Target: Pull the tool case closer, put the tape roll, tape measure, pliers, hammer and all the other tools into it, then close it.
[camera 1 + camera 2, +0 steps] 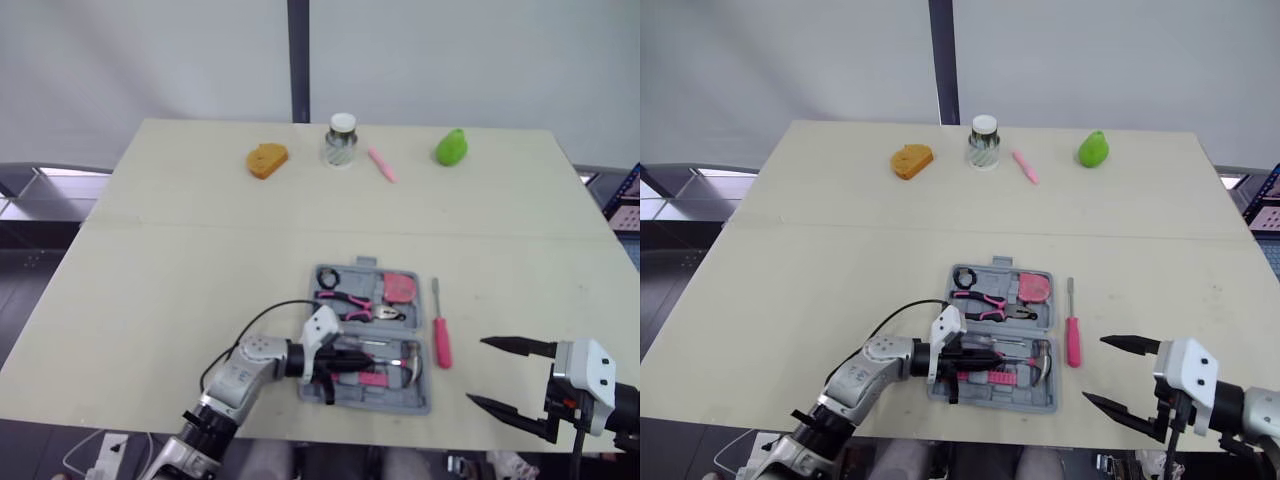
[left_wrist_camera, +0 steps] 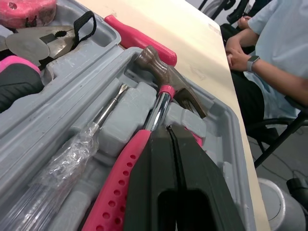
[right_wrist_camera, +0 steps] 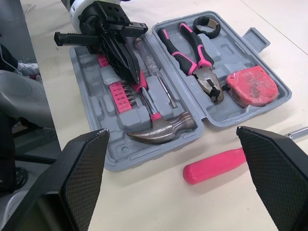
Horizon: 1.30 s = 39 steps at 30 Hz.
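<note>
Reaching into the open tool case (image 3: 115,166), left gripper (image 3: 130,65) has its fingers pinched together, tips down on the pink handle of the hammer (image 3: 159,127); can't tell if anything is actually clamped between them. Hammer lies in the front half of the case, head toward the robot's right, with a clear-handled screwdriver (image 3: 150,60) just beside its shaft and a pink bit holder (image 3: 122,94) on the other side. Back half of the case holds the pliers (image 3: 192,48), pink grips, jaws pointing toward the tape measure (image 3: 252,86), which sits in the right-hand corner pocket; black tape roll (image 3: 207,25) in the back left pocket near the pliers' handles. Right gripper (image 1: 476,371) is spread wide and empty, hanging over the front right of the tabletop (image 1: 180,260), apart from the case. Between it and the case, a pink screwdriver (image 1: 441,335) lies flat on the tabletop just beside the case's right edge, outside it. Along the far edge, well apart from the case: an orange object (image 1: 267,159), a jar (image 1: 341,140), a pink pen (image 1: 382,164), a green object (image 1: 451,147). A seated person (image 2: 274,62) is beside the tabletop.
</note>
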Available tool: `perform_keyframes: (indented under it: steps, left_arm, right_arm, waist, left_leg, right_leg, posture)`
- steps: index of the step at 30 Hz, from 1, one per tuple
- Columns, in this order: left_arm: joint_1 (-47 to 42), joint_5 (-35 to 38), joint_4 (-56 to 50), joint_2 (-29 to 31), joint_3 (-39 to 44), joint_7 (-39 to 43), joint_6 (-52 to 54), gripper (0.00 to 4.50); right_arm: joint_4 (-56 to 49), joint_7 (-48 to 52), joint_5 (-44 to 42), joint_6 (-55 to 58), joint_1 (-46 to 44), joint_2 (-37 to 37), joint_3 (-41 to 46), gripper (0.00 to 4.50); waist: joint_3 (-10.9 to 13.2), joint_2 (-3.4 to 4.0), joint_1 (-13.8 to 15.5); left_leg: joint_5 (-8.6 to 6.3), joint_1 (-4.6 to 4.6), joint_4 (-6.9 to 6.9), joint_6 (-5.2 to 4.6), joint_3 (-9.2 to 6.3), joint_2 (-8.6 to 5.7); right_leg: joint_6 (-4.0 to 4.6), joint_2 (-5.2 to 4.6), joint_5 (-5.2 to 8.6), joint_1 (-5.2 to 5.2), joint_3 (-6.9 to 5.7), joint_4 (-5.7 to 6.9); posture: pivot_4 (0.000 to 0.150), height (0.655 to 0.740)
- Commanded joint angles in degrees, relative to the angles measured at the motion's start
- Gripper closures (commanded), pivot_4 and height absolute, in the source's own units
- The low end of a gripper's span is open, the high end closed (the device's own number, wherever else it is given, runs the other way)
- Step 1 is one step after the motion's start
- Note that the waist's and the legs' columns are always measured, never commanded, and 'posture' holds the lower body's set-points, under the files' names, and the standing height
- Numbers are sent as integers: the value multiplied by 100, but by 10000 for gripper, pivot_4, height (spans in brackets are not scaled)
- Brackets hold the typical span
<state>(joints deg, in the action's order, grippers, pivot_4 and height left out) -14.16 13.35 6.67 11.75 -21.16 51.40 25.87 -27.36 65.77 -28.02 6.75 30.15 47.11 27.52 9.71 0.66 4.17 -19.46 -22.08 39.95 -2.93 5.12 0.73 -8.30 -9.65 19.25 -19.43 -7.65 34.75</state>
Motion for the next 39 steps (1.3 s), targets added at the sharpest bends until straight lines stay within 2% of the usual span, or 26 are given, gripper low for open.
perform_keyframes:
  steps: [1, 23, 27, 30, 36, 39]
  left_arm:
    - [166, -172, 534, 38, -37, -276, 398, 44845]
    - [-53, -83, 1127, -68, -108, -305, 1069, 44845]
    - [-78, -72, 1197, -49, -123, -296, 1227, 44845]
    - [-57, -74, 1175, -15, -173, -263, 1331, 44845]
    - [219, 165, 363, 180, 7, -118, 1253, 44845]
    - [358, 368, -296, 371, 186, -69, 1274, 44845]
  right_arm:
    - [-205, -20, -105, 17, 31, -10, 201, 0]
    - [-237, -28, -125, 53, 32, -6, 206, 0]
    - [-230, -42, -103, 55, -2, -4, 161, 0]
    - [-213, -45, -90, 52, -31, -4, 137, 0]
    - [-149, -25, -65, 26, -95, -1, 93, 0]
    - [-88, -8, -53, 3, -161, 0, 63, 0]
  waist:
    - [-6, 5, 3]
    - [-52, 31, 51]
    - [-52, 31, 49]
    - [-55, 32, 46]
    - [-58, 37, 17]
    - [-57, 35, -94]
  left_leg:
    - [-1, 1, 0, 0, 0, 0]
    - [-16, 4, 0, -3, -2, 0]
    - [-38, 29, -2, 14, -8, 2]
    - [-53, 85, -25, 26, -9, 8]
    - [-53, 84, -40, 27, -1, 7]
    - [-41, 83, -68, 18, 7, 15]
  right_leg:
    - [0, 0, 0, 1, 0, -1]
    - [-8, -5, -10, 21, 9, -36]
    - [-9, -16, -11, 55, 8, -54]
    - [-9, -27, -11, 106, 8, -85]
    - [-11, -31, -12, 101, 14, -90]
    - [-4, -15, -8, 88, 18, -100]
  posture:
    - [1500, 6950]
    - [1500, 6950]
    - [1500, 6950]
    - [1500, 6950]
    - [1500, 6950]
    - [1500, 6950]
